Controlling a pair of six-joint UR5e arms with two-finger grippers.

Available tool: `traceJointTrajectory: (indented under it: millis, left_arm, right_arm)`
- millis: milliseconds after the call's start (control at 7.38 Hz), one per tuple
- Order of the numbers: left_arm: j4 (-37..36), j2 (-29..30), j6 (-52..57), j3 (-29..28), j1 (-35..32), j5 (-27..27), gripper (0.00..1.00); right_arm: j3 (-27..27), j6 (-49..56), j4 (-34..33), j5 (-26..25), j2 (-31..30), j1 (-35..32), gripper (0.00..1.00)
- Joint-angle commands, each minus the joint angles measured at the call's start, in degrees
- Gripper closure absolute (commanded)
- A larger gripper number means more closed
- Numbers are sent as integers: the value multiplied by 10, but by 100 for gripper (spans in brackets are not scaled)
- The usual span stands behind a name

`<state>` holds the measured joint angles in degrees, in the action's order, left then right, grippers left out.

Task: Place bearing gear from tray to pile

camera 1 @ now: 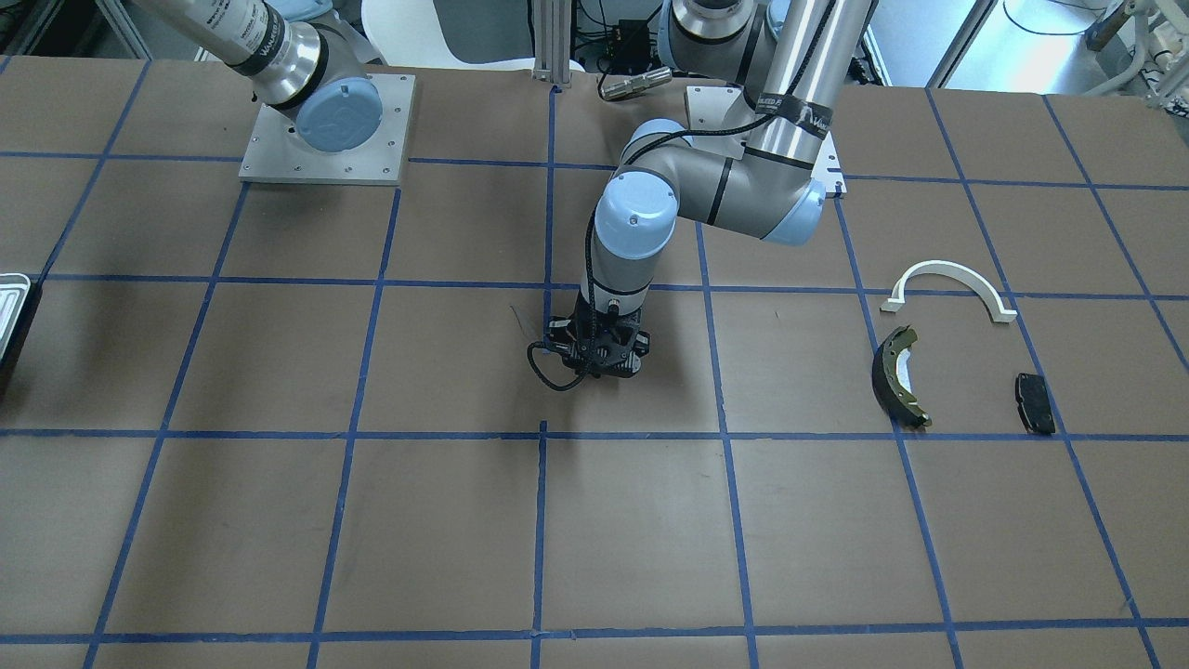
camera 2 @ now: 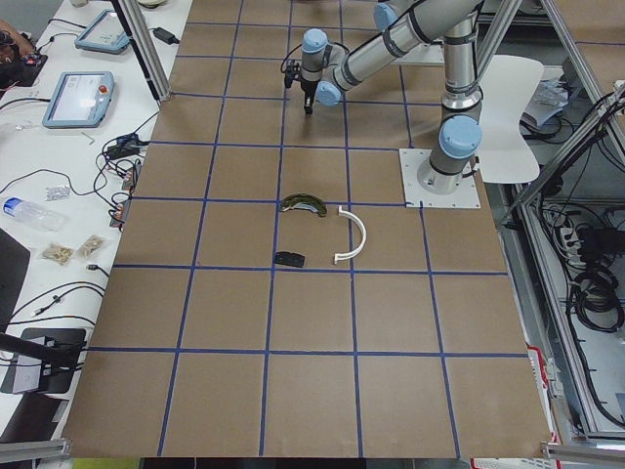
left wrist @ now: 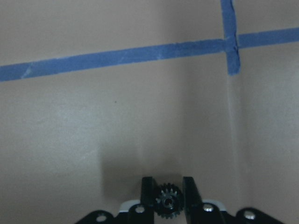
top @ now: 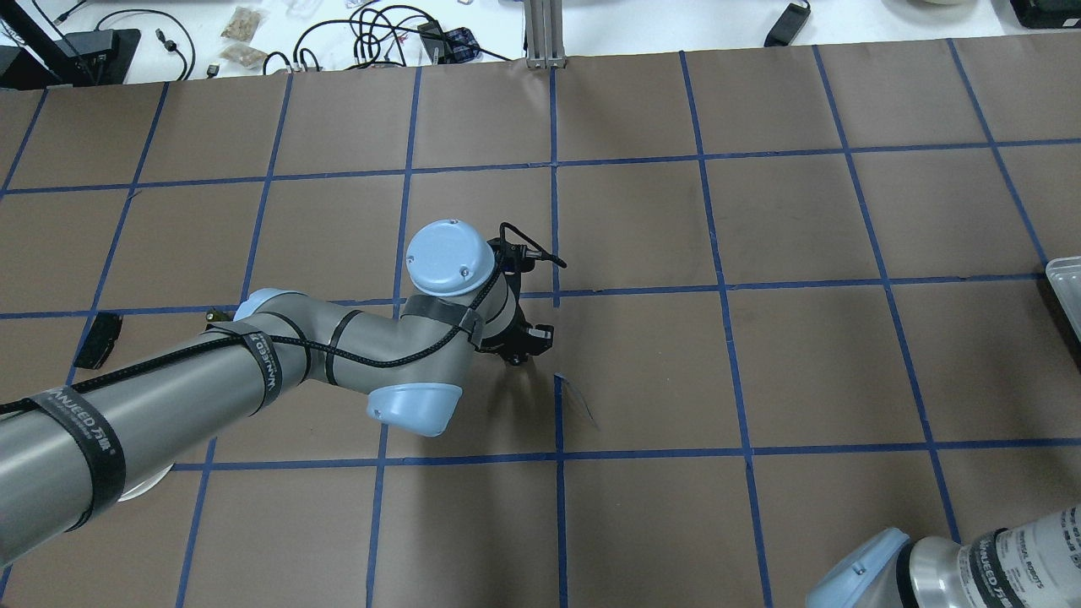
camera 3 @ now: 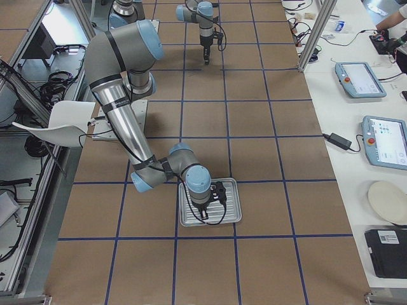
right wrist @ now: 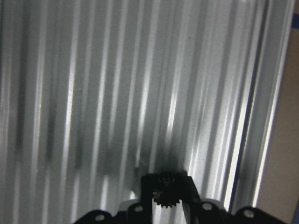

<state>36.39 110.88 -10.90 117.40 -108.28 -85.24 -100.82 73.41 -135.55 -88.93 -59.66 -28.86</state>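
- Front-facing view: the left gripper point(camera 1: 596, 364) hangs over the middle of the table point(camera 1: 464, 520), well apart from the pile point(camera 1: 908, 400): white bracket point(camera 1: 949, 283), green brake shoe point(camera 1: 892, 372), black pad point(camera 1: 1035, 403).
- Right-side view: the right gripper point(camera 3: 205, 215) stands over the tray point(camera 3: 232, 210).
- Left wrist view: the fingers point(left wrist: 147, 196) are clenched on a small black gear point(left wrist: 167, 201), above bare brown paper.
- Right wrist view: this gripper grasps a second gear point(right wrist: 167, 190) over the ribbed tray floor.

Two gears point(left wrist: 167, 204) point(right wrist: 167, 192), one tray point(camera 3: 233, 202)
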Motion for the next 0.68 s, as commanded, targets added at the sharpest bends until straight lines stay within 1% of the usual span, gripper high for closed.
traceJointTrajectory:
  millis: [0, 135, 271, 406, 542]
  left_arm:
    - [80, -24, 15, -53, 11, -9, 100]
    - [176, -29, 17, -119, 33, -52, 100]
    - [266, -31, 47, -186, 73, -57, 100]
    - [336, -34, 105, -231, 125, -59, 100]
    - [374, -36, 159, -257, 187, -60, 100]
  right_arm:
    - [-1, -6, 5, -1, -5, 0, 85]
    - [-4, -15, 6, -1, -14, -3, 86]
    - [-8, -47, 52, 6, -49, -14, 86]
    - [-22, -108, 99, 17, -90, -62, 86]
    - [-48, -166, 101, 10, -121, -120, 87]
